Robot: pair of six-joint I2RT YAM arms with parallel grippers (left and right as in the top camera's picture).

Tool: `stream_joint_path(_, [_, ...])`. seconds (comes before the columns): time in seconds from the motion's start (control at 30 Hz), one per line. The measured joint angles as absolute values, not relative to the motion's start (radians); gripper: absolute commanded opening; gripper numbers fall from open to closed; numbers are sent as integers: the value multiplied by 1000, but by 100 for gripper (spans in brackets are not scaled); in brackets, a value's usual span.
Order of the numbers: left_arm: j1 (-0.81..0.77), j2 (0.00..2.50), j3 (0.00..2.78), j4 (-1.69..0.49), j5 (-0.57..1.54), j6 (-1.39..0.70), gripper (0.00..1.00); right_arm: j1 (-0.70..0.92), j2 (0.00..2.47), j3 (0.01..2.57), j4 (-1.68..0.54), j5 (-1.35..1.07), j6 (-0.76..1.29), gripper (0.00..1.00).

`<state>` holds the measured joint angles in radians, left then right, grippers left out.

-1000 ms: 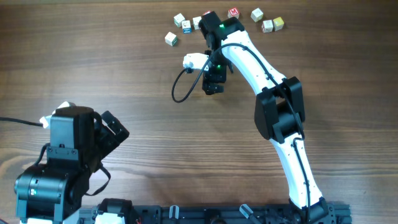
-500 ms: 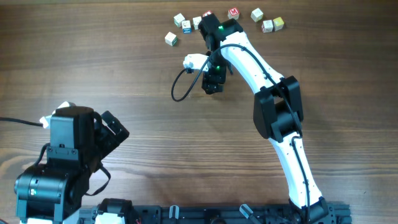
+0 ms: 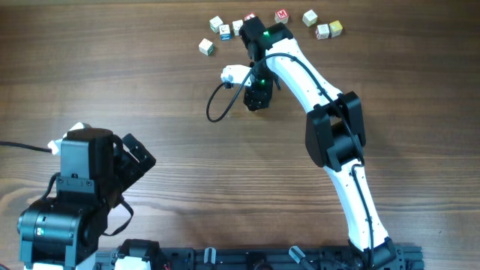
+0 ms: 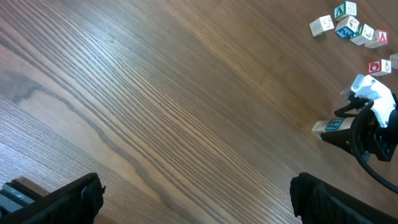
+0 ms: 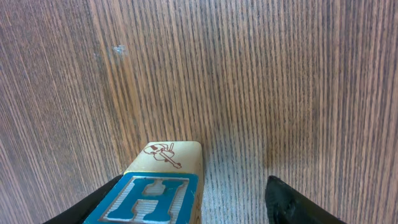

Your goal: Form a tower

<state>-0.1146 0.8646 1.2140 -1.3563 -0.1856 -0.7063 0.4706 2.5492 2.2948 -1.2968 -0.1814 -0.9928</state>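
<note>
1. Nearest, at seven o'clock, the left gripper [image 4: 196, 186] is parked over bare table [image 3: 150, 90]. Its jaws are spread as wide as they go and hold nothing. It has not stirred in the last second and seems to have no part in this step.

2. Farther out, just past the middle toward twelve o'clock, the right gripper [image 5: 191, 186] points straight down over the tower [image 5: 152, 196]. Over the last second it has stayed in place over the table. Its jaws have drawn in from full spread to a clearly narrower gap.

3. From the right wrist, the tower stands between the fingers. A blue H face is closest to the lens, and a yellowish face with a small drawing lies beyond it.
   - One finger's dark edge lies against the H cube at seven o'clock in that view.
   - The other finger [image 5: 283, 202] stands off, with bare wood between it and the cube.
   - So the jaws are partly closed but not yet clamped, and nothing is held.

4. This probably means a grasp on the tower's top is beginning. Whether it is meant to square the cubes or to lift them, I cannot tell. The cube sits off-centre in the gap, so the touching finger may shove it sideways before the other arrives, and a short stack could slide or tip.

5. Farthest, from twelve to one o'clock along the far edge, the loose cubes [image 3: 323, 31] lie scattered well apart from the tower. They have not moved. The tower looks only about two cubes high, so most of the stacking appears to remain.
</note>
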Motion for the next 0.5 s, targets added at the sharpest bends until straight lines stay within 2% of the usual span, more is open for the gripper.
stream_joint_path(0.37, [-115, 865, 1214, -1356, -186, -706, 100, 471, 2549, 2295, -1297, -181, -993, 62])
stream_joint_path(0.43, [-115, 865, 1214, -1356, -186, -706, 100, 471, 2549, 2295, -1297, -181, -993, 56])
stream_joint_path(0.5, [-115, 865, 1214, -1356, -186, -706, 100, 471, 2549, 2295, -1297, -182, -992, 56])
